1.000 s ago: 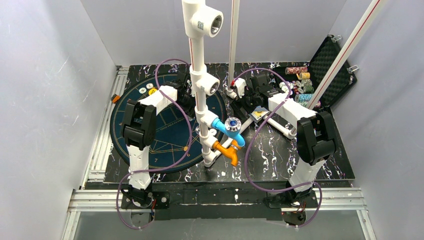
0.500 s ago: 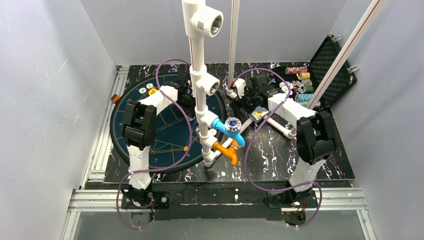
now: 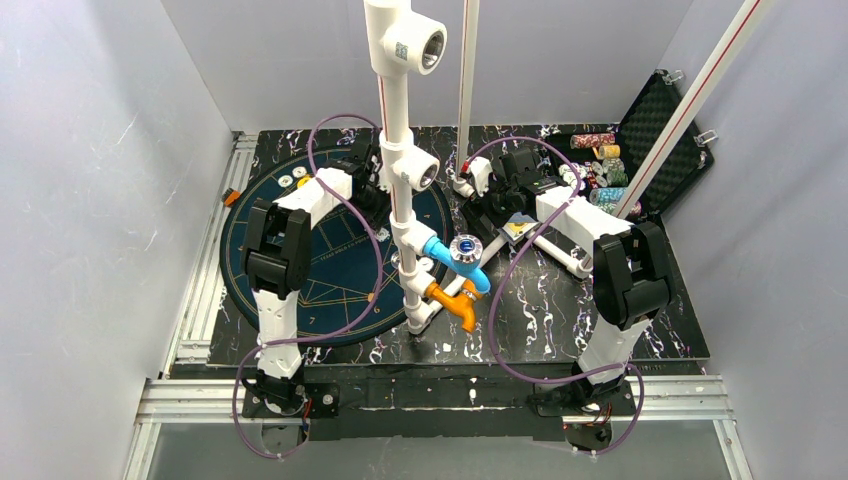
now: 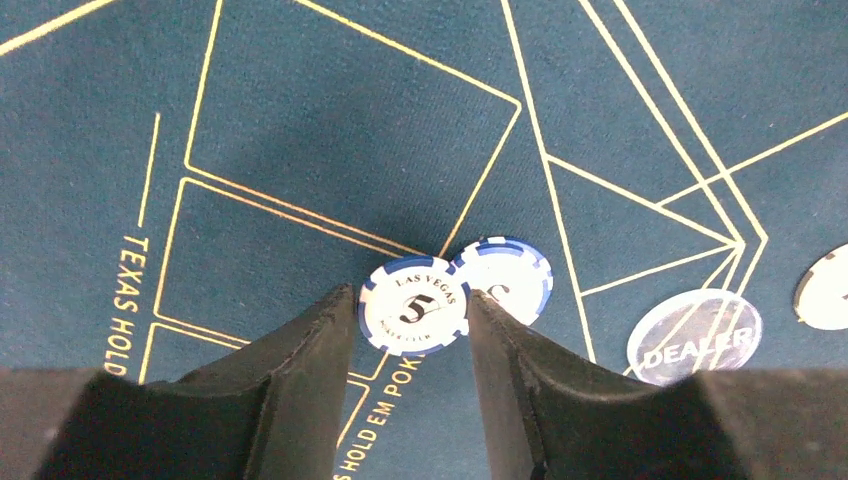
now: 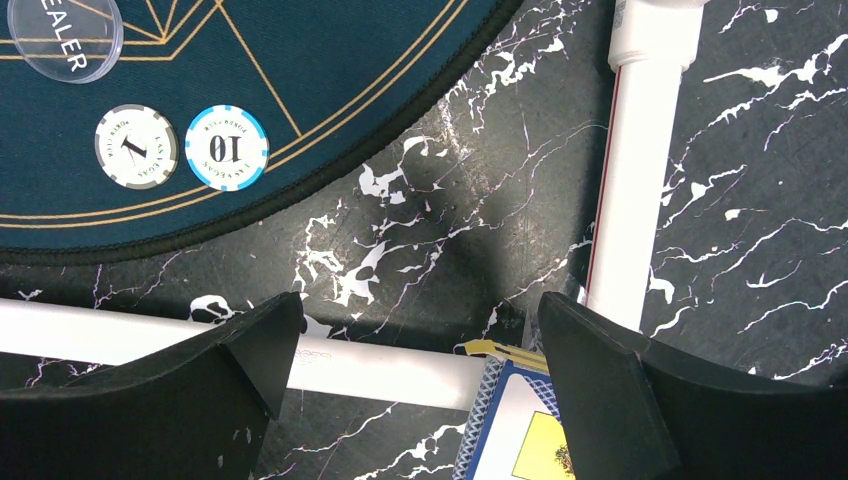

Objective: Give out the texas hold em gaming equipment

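Flat round blue-white chip clamped between left gripper fingers, over teal felt mat; right gripper fingers spread wide above glossy marbled tabletop.

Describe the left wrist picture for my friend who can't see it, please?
Two black jaws pinch a blue-and-white chip marked 5, lying on dark teal felt with gold lines. A second blue-and-white chip sits right against it, just behind, and a clear DEALER button lies to the right.
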